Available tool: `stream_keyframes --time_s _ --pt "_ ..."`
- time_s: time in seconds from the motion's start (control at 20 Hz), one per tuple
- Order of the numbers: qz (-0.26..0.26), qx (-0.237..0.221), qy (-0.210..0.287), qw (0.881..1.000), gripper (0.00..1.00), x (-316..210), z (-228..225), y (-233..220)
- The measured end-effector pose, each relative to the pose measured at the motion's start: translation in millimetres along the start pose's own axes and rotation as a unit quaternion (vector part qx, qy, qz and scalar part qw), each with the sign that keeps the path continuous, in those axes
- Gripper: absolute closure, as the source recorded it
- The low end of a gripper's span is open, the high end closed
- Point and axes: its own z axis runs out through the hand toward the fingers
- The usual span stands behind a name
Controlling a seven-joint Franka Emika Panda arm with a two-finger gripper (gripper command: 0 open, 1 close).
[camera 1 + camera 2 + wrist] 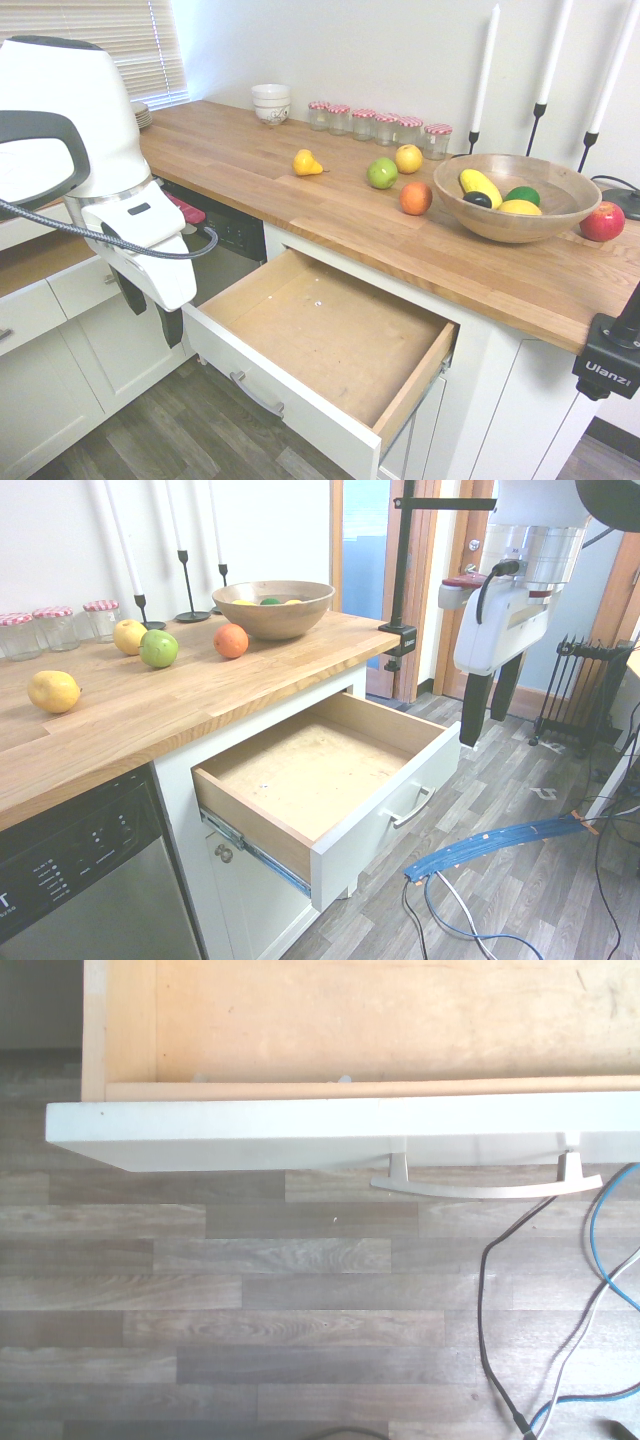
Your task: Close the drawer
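Observation:
The drawer [330,335] stands pulled far out under the wooden countertop, and its light brown wooden bottom is bare. It has a white front panel [385,805] with a silver bar handle [412,807]. In the wrist view the panel's top edge [330,1130] runs across, with the handle [487,1186] over the grey plank floor. My gripper [150,310] hangs pointing down just outside the drawer's front, by the panel's end, apart from it. From the other side the gripper [486,728] is open, with nothing between its dark fingers [472,715].
The countertop [300,200] carries loose fruit, a wooden fruit bowl [515,195], jars, white bowls and candlesticks. A dishwasher [80,880] stands beside the drawer unit. White cabinets [40,350] are behind my arm. A blue strip [490,842] and cables lie on the floor.

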Motion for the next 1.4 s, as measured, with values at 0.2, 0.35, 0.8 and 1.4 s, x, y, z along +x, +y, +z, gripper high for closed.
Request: stream_keyframes --time_s 0.2,0.35,0.8,1.4 --pt "0.001 -0.003 0.003 1.000 0.00 -8 10 7" --pt "0.002 -0.004 0.004 1.000 0.00 -17 16 19" --pt "0.008 0.003 0.014 1.000 0.00 -29 17 41" --pt "0.033 -0.018 -0.018 0.999 0.00 12 137 67"
